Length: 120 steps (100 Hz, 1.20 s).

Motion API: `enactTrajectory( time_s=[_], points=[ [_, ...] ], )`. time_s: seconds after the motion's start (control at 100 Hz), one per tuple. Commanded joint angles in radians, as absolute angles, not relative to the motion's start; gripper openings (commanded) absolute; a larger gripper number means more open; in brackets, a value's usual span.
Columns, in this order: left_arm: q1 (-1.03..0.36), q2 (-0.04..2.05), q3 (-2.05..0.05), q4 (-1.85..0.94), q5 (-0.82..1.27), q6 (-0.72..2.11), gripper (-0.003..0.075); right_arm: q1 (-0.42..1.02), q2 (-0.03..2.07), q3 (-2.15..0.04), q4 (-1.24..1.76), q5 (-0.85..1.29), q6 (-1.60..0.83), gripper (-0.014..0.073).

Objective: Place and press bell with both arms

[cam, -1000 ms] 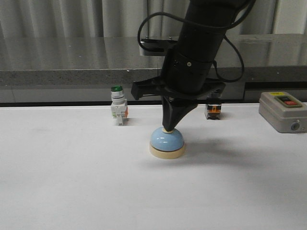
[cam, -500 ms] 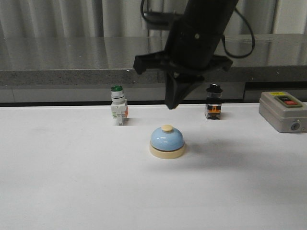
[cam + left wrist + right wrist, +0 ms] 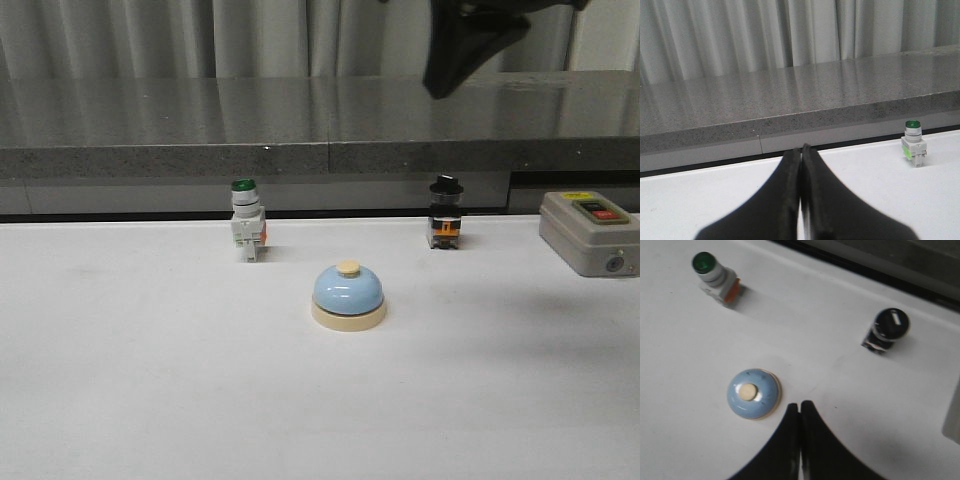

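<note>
1. I see the counter [image 3: 150, 400] as a flat, matte white surface running back to a grey speckled stone ledge [image 3: 200, 130] and pleated curtains [image 3: 150, 40].
2. My right hand [image 3: 462, 50] hangs high above the counter at the top edge of the front view, a black tapering wedge; in its wrist view the two fingers [image 3: 812, 450] are pressed together and hold nothing.
3. My left hand [image 3: 801, 200] is likewise pressed together on nothing, its smooth black fingers meeting in one seam.
4. A grey box with a red button [image 3: 592, 232] sits at the right edge.
5. The bell [image 3: 348, 297] stands alone mid-counter, upright, axis vertical, cream button up: glossy light-blue dome on a round cream base.
6. Behind it stand a green-capped white pushbutton switch [image 3: 247, 232] to the left and a black-knobbed switch [image 3: 445, 212] to the right, both well apart from it.
</note>
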<state>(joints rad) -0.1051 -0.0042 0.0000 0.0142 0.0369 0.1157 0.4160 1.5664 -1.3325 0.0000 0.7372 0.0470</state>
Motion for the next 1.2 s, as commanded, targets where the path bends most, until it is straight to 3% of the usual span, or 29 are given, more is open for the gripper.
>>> enactTrajectory(
  time_s=[0.0, 0.46, 0.87, 1.19],
  points=[
    [-0.102, -0.034, 0.042, 0.015, -0.044, 0.105, -0.002, 0.364, 1.453, -1.284, -0.025, 0.672, 0.064, -0.0069],
    [-0.102, -0.034, 0.042, 0.015, -0.044, 0.105, -0.002, 0.077, 1.047, -0.886, -0.026, 0.521, 0.069, -0.0069],
    [-0.102, -0.034, 0.042, 0.015, -0.044, 0.105, -0.002, 0.057, 0.68, -0.596, -0.031, 0.346, 0.069, -0.0069],
    [-0.102, -0.034, 0.042, 0.015, -0.044, 0.105, -0.002, 0.057, 0.484, -0.491, -0.031, 0.36, 0.069, -0.0069]
  ],
)
